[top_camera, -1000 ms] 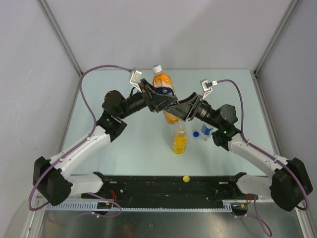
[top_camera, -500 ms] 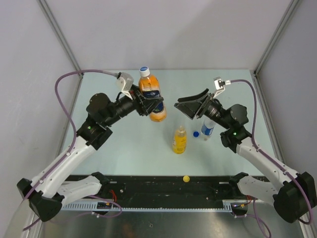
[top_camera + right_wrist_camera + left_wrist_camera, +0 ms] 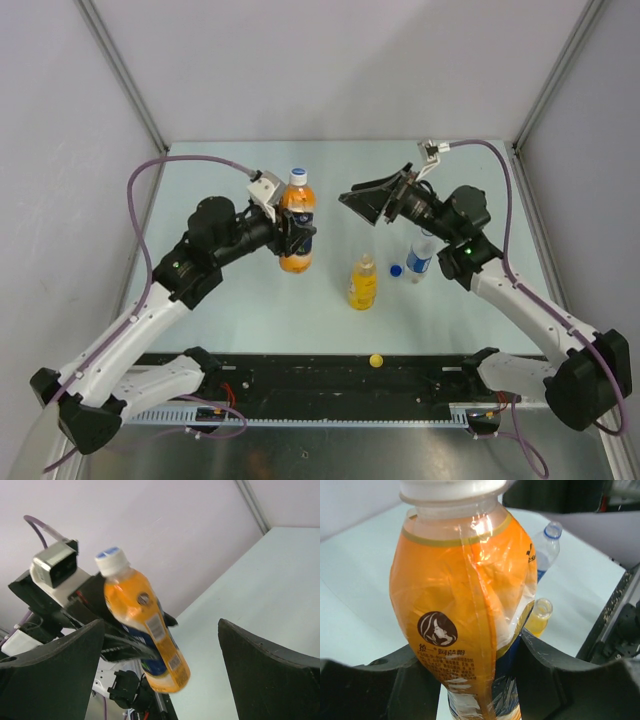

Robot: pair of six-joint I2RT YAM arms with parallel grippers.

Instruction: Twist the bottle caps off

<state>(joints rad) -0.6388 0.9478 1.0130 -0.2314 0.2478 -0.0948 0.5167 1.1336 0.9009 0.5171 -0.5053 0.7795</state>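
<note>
1. The orange bottle (image 3: 465, 605) carries a dark round emblem (image 3: 437, 629) showing a woman's profile, at 7 o'clock on its label in the left wrist view.
2. At 6 o'clock from the emblem runs a line of Chinese characters (image 3: 442, 652), seemingly "统一 阿萨姆". The finer print beneath is too blurred to read.
3. The white cap (image 3: 111, 560) has a blue mark on top, which is illegible.
4. The clear bottle (image 3: 545, 550) shows no readable print.

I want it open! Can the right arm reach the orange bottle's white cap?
Probably yes: the right gripper is open, nothing blocks the white cap, and the left gripper holds the bottle lower.
</note>
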